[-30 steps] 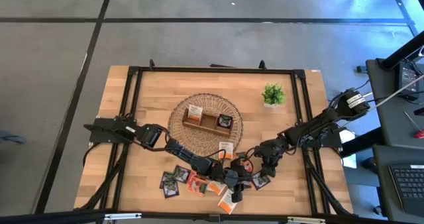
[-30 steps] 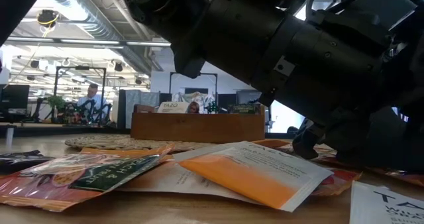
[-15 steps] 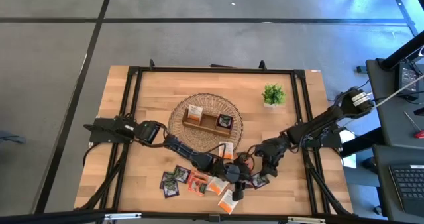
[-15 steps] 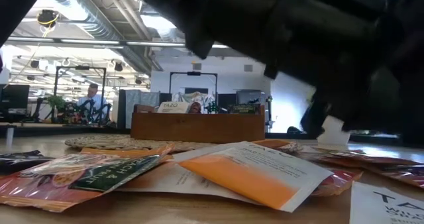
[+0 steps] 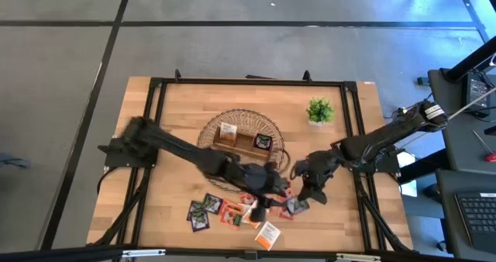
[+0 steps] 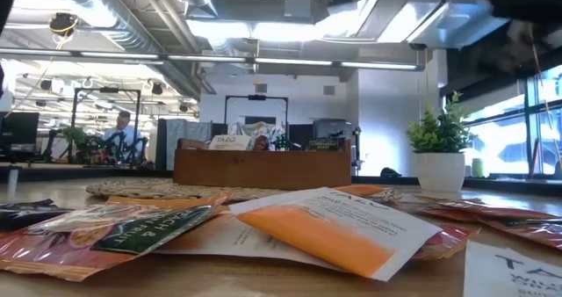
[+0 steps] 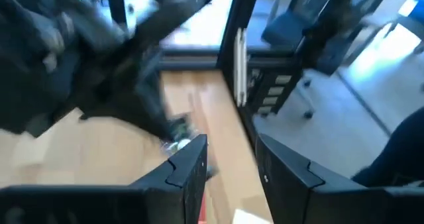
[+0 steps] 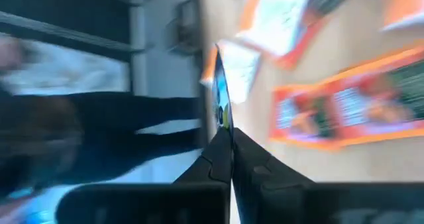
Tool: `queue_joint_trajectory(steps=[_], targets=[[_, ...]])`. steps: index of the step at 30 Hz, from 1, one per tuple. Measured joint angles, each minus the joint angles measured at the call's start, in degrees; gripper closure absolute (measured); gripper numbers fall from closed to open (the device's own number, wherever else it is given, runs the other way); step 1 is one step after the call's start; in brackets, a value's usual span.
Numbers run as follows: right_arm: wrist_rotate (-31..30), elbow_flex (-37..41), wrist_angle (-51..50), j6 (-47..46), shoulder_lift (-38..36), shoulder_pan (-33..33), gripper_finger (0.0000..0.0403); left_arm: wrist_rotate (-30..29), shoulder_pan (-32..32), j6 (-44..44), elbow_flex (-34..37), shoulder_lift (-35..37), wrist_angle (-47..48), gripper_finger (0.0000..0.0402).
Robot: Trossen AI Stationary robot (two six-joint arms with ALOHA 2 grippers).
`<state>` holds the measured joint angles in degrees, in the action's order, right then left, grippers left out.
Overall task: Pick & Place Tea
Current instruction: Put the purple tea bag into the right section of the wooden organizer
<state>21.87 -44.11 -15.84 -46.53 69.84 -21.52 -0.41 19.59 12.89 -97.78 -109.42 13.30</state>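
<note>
Several tea sachets (image 5: 208, 208) lie flat on the near part of the table, orange, red and dark ones; the low view shows them close up (image 6: 338, 227). My right gripper (image 5: 301, 196) hovers over the right end of this scatter, shut on one sachet (image 8: 222, 108). My left gripper (image 5: 271, 191) reaches in from the left, just left of the right one, blurred; in its wrist view it stands open (image 7: 228, 168) with nothing between the fingers. Neither gripper shows in the low view. My right gripper pinches one tea sachet between its two fingers (image 8: 218, 159). The sachet shows edge-on, and its held edge (image 8: 225, 132) sits right at the fingertips while the rest sticks out beyond them. It is off the table, above the other sachets (image 8: 344, 111).
A round wicker mat (image 5: 209, 134) at mid-table carries a brown wooden tray (image 5: 242, 142) with sachets standing in it. A small green potted plant (image 5: 318, 111) stands at the far right. A black frame (image 5: 353, 122) runs around the table top.
Both arms have risen out of the low view, which they filled a second ago. My right gripper has come up with a dark sachet in its fingers. My left arm has swung quickly up and toward the far side, blurred. The sachets left on the table have kept their places.
</note>
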Motion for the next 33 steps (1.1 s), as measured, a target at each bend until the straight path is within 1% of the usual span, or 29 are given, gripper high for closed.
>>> queue_joint_trajectory(steps=[2,5,8,10,16,20,25,29,33], targets=[[-4.4,-7.1,-11.6,5.1,0.9,1.9,0.0399,-1.4,0.3,-0.1,0.0,4.5,4.2,0.0274],[-10.5,-17.3,-25.2,11.1,3.1,6.0,0.0399,-3.4,1.1,-0.3,0.0,10.1,8.7,0.0274],[-15.8,-26.4,-34.6,15.3,6.5,10.6,0.0399,-4.1,1.5,-1.1,0.0,15.1,13.0,0.0274],[-17.4,-31.2,-39.4,18.4,9.6,13.6,0.04,-3.9,1.6,-1.2,0.0,18.3,15.9,0.0274],[-17.5,-43.0,-48.3,27.4,22.1,21.4,0.04,-4.6,2.2,0.6,0.0,25.8,24.3,0.0274],[-17.1,-50.3,-52.4,31.4,30.9,24.9,0.04,-4.6,2.2,0.7,0.0,28.8,28.6,0.0274],[-15.8,-60.8,-56.4,34.8,40.6,27.6,0.04,-4.7,2.1,-1.5,0.0,30.1,35.0,0.0274],[-15.8,-68.9,-62.7,37.8,47.1,29.5,0.04,-5.8,2.1,-2.1,0.0,29.9,38.6,0.0274],[-15.9,-74.1,-68.1,39.6,51.7,30.5,0.04,-6.7,2.1,-2.1,0.0,29.5,41.3,0.0274]])
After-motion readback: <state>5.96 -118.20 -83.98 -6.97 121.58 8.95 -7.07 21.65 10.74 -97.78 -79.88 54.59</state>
